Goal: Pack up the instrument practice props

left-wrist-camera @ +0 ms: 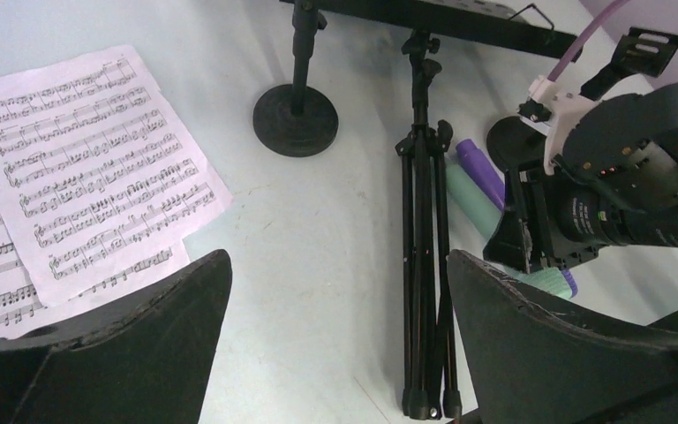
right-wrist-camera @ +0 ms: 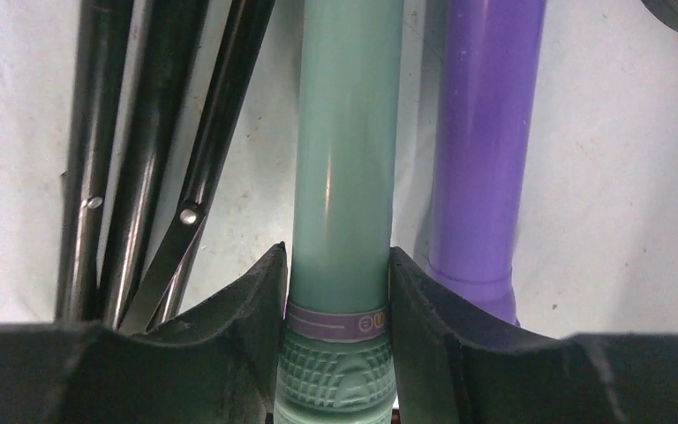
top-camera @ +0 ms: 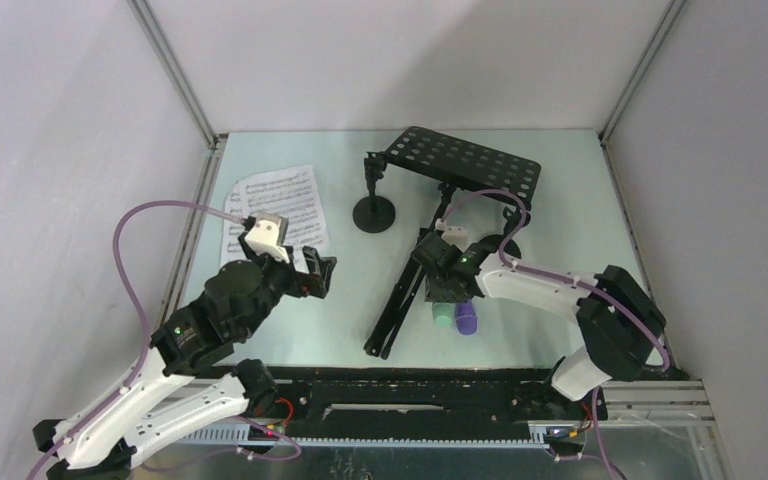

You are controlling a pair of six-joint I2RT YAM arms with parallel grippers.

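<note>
Grips green microphone (right-wrist-camera: 344, 168) near its head in right pincer (right-wrist-camera: 338, 265), long axis straight up frame; holds left pincer (left-wrist-camera: 335, 265) wide open, empty

Overhead view faces down; both wrist views, right closest, share the mint-green microphone (right-wrist-camera: 344, 159).

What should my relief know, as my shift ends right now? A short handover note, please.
Left gripper: jaws open, empty, above the table near the sheet-music pages.
Right gripper: jaws shut on the mint-green microphone near its head; the purple microphone lies beside it.
Music rack lies with legs folded; one mic holder stands by it, the second mic holder beyond the microphones.
Done: nothing packed. Left: everything; no container in view.
</note>
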